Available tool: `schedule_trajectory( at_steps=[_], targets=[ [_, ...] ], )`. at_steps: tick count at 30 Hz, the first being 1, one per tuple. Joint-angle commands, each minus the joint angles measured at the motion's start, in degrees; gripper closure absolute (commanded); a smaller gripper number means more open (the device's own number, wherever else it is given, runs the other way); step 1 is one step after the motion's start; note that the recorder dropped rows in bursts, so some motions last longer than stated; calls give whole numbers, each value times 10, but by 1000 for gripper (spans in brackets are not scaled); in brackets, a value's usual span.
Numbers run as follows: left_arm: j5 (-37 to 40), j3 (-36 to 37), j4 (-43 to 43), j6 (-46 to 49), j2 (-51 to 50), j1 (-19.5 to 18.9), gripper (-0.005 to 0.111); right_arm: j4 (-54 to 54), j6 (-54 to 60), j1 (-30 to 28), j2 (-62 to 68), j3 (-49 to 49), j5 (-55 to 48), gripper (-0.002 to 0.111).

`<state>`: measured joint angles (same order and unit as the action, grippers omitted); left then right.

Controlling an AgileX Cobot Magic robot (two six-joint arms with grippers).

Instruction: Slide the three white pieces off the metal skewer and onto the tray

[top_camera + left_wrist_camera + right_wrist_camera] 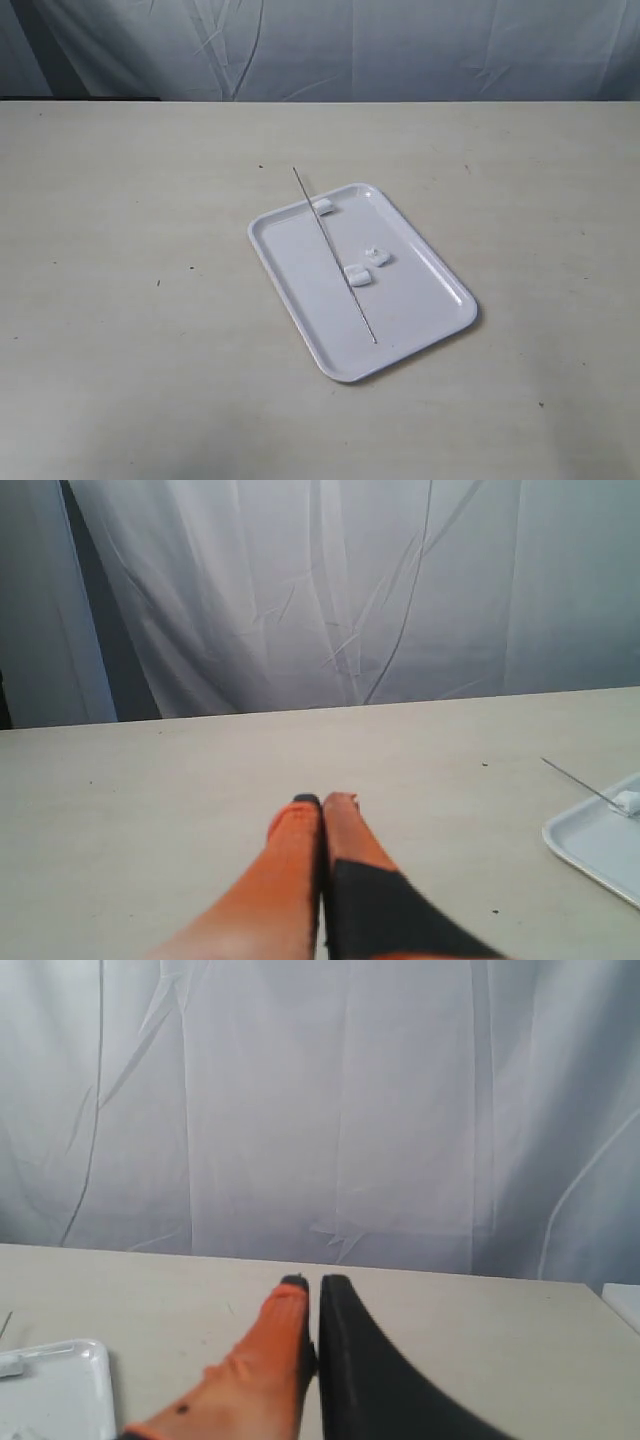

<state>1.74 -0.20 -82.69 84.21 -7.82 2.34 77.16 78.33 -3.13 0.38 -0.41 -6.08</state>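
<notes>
The white tray (pixel 420 255) lies on the table right of the middle. The thin metal skewer (pixel 335 255) rests slantwise across it, its far end poking past the rim. The three white pieces lie on the tray beside the rod: one (pixel 322 207) by the far rim, one (pixel 358 276) close against the skewer, one (pixel 378 256) apart from it. Neither arm shows in the exterior view. My left gripper (pixel 322 800) is shut and empty over bare table, with the tray (pixel 598 842), the skewer tip (pixel 575 778) and a piece (pixel 627 802) off to its side. My right gripper (pixel 310 1282) is shut and empty too, and a tray corner (pixel 62 1385) shows beside it.
A pale table (pixel 130 300) spreads all round the tray. A creased grey-white curtain (pixel 330 45) hangs behind its far edge. A white object (pixel 625 1305) sits at the edge of the right wrist view.
</notes>
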Motion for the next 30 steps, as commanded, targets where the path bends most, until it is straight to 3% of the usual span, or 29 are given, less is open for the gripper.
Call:
schedule_trajectory(
  at_steps=[1, 2, 5, 8, 11, 15, 18, 21, 30],
  targets=[
    [3, 2, 1, -1, 5, -1, 107, 39, 1, -3, -4, 4, 68, 103],
    [3, 2, 1, -1, 5, -1, 107, 46, 1, -3, -4, 4, 73, 103],
    [2, 2, -173, -3, 5, -1, 107, 141, 1, -3, -4, 4, 105, 103],
    [10, 2, -173, -3, 5, -1, 107, 166, 1, -3, -4, 4, 124, 103],
    [10, 2, -173, -2, 5, -1, 107, 128, 1, -3, -4, 4, 71, 103],
    [-6, 2, -14, 40, 5, -1, 107, 128, 1, -3, -4, 4, 21, 103],
    [-22, 2, 87, 49, 5, -1, 107, 76, 6, -3, -4, 4, 57, 103],
    [-11, 2, 56, 49, 5, -1, 107, 78, 5, -3, 3, 4, 84, 103],
    [-4, 2, 56, 44, 5, -1, 107, 86, 3, -3, 52, 4, -9, 103]
  ],
)
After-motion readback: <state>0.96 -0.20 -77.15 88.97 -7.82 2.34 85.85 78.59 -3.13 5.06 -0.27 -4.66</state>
